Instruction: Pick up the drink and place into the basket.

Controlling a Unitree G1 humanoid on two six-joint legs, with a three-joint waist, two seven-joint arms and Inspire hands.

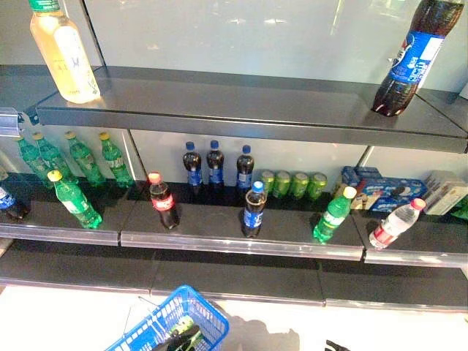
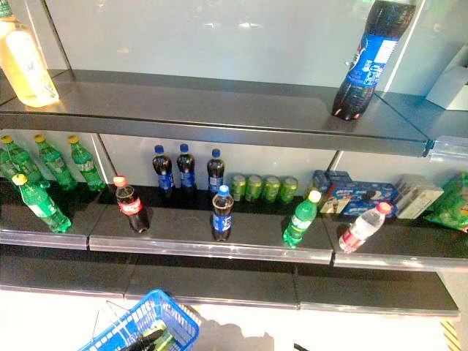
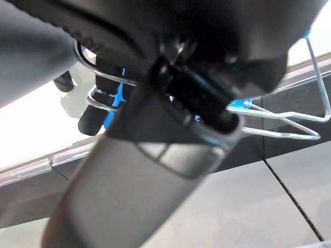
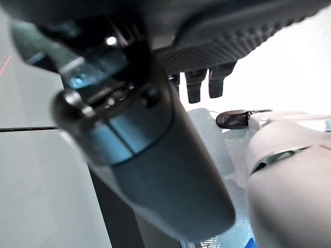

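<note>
Drink [image 1: 254, 208] upright, cap up, lower shelf [image 1: 219, 238].

Basket [image 1: 175, 322] hanging from left hand before shelf [image 1: 241, 234] w/ bottles [image 1: 254, 208].

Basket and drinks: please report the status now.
Left hand curled on the blue basket handle. Right hand empty, fingers straight. Drinks stand on the shelf; nothing blocks them.

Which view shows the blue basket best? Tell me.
The left eye view: the blue basket shows its mesh wall and rim. The right eye view shows it similarly, cut off lower. The left wrist view shows only its wire handles and blue bits; the right wrist view barely any.
</note>
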